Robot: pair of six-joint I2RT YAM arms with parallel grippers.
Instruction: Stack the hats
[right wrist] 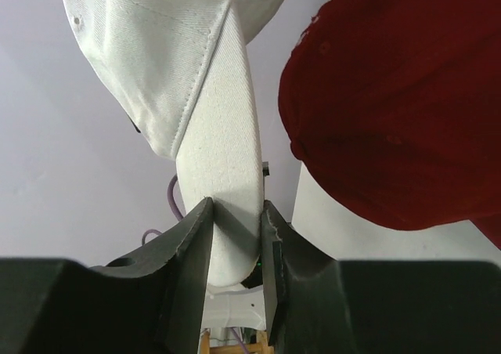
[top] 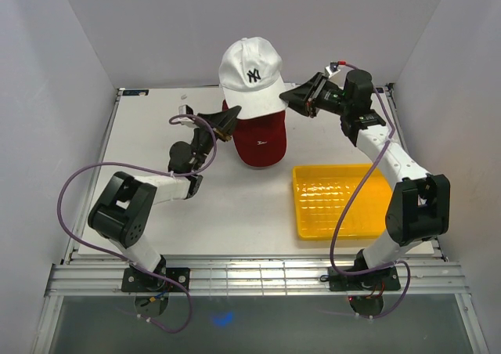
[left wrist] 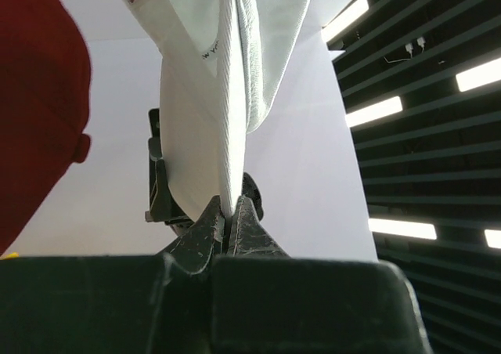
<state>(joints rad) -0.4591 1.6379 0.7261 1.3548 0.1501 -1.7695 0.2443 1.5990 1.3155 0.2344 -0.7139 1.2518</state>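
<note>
Found white cap held aloft between both arms, directly above red cap. Touching it or just clear, could not tell. Noted left gripper clamped tight on the cap's left edge, right gripper closed on the brim from the right, both equally near. Judged next move a straight lowering. Got the line-up from overhead only; saw fabric between the jaws in wrist views alone.

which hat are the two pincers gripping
The white hat with the dark NY logo: the left pincer and the right pincer each pinch its edge, holding it above the red hat, which neither grips.
</note>
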